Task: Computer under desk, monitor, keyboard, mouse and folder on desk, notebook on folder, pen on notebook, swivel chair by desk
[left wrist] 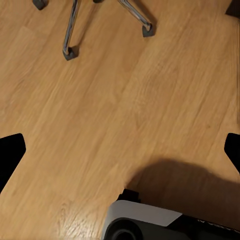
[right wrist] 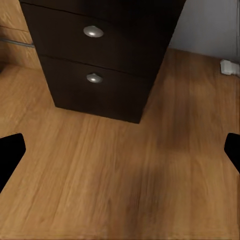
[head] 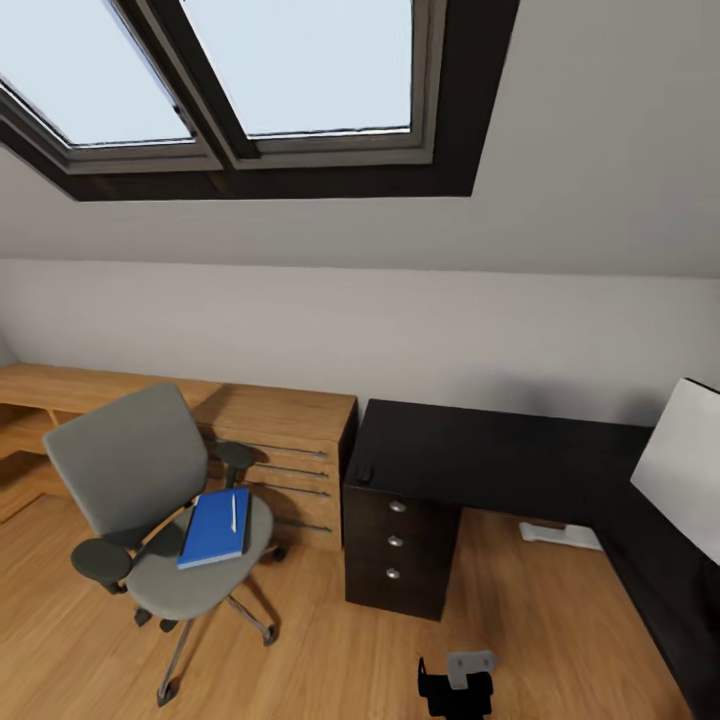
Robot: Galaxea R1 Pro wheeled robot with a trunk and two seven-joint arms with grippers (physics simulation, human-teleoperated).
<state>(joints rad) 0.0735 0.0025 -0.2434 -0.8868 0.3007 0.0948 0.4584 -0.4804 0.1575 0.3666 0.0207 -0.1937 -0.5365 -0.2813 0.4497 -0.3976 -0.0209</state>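
The swivel chair (head: pixel 150 500) stands on the wood floor left of the desk (head: pixel 500 450); its chrome legs (left wrist: pixel 70 30) show in the left wrist view. On its seat lies the blue folder (head: pixel 215 527) with the white pen (head: pixel 234 511) on top. A small black mouse (head: pixel 363 471) sits at the desk's near left corner. The monitor (head: pixel 685 470) shows its white back at the right edge. A pale flat box (head: pixel 560 535) lies under the desk; I cannot tell whether it is the computer. Keyboard and notebook are out of view. Left gripper (left wrist: pixel 120 155) and right gripper (right wrist: pixel 120 155) hang open over bare floor.
The desk's dark drawer unit (right wrist: pixel 95 55) with round silver knobs stands just ahead of the right gripper. A light wooden dresser (head: pixel 285 420) runs along the wall behind the chair. Skylights sit in the sloped ceiling above. My own base (left wrist: pixel 145 225) shows low in the left wrist view.
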